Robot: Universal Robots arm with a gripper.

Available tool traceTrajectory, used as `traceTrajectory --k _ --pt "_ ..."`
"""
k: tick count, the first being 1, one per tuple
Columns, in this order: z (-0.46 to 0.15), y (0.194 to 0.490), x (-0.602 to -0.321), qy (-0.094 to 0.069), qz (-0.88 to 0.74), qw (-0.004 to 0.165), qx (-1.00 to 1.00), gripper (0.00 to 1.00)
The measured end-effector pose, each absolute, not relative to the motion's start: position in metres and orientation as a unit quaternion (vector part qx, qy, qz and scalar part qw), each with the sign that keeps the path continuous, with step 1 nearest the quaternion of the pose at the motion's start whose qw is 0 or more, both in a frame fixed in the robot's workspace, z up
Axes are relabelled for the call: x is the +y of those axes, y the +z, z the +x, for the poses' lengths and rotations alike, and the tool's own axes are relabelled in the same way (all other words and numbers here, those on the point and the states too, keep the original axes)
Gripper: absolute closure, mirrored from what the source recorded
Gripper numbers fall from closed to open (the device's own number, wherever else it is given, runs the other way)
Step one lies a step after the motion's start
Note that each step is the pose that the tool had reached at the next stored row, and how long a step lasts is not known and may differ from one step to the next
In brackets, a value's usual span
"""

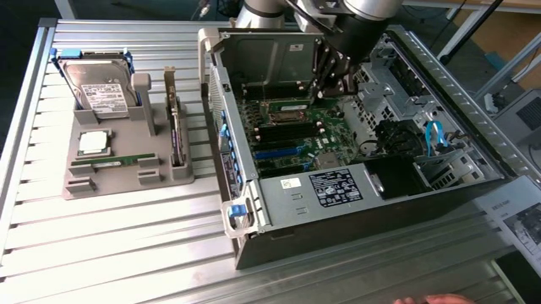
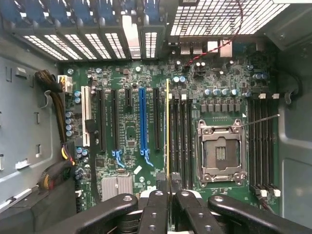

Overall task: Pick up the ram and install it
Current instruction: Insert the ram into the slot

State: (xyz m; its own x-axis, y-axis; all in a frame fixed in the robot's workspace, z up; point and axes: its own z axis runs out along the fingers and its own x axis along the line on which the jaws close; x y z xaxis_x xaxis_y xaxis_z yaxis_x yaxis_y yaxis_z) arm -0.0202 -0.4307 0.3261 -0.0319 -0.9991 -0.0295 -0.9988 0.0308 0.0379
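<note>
Pincer (image 2: pixel 169 189) closed on ram (image 2: pixel 168 126) | ram edge-on, projecting ahead of pincer | long axis parallel to memory slots (image 2: pixel 184 136) beyond.

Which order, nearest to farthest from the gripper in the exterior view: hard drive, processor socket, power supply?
1. Processor socket, right beside the gripper.
2. Power supply, lower in the view.
3. Hard drive, far at the exterior view's left.
</note>
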Motion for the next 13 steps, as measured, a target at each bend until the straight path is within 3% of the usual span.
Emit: traceTrajectory --k 13 --pt "-0.020 0.305 -0.431 -0.024 0.696 0.003 -0.718 0.88"
